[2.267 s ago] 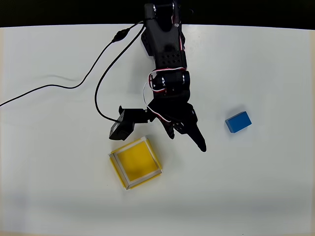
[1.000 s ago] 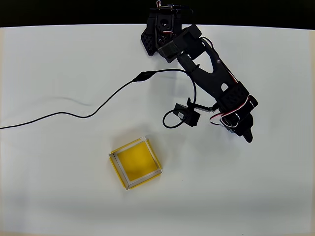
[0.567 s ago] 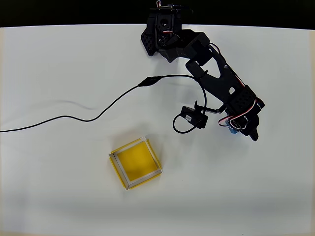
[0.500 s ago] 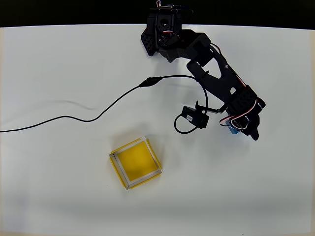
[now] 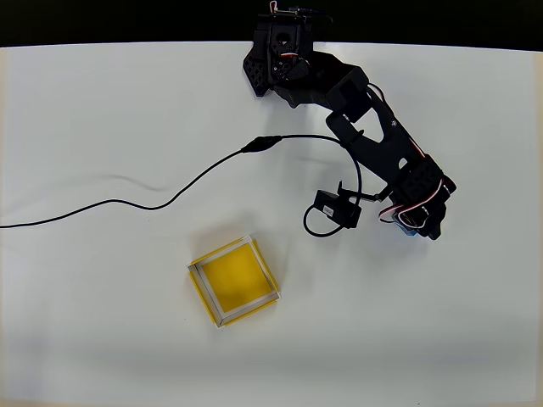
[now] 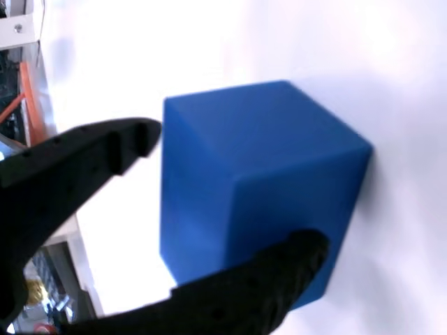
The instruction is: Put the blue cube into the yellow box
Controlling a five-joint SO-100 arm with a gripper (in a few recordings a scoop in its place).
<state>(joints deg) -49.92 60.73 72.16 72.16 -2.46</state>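
end effector [image 6: 223, 202] straddling blue cube [image 6: 258, 181]

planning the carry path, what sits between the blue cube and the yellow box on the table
In the overhead view, the wrist camera with its looped cable hangs over the stretch between the blue cube and the yellow box; otherwise bare white table.

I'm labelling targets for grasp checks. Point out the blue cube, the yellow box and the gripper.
blue cube [image 6: 237, 202], wrist view, front faces.
yellow box [image 5: 200, 268], overhead view, pale rim.
gripper [image 6: 230, 195], wrist view, between fingertips.
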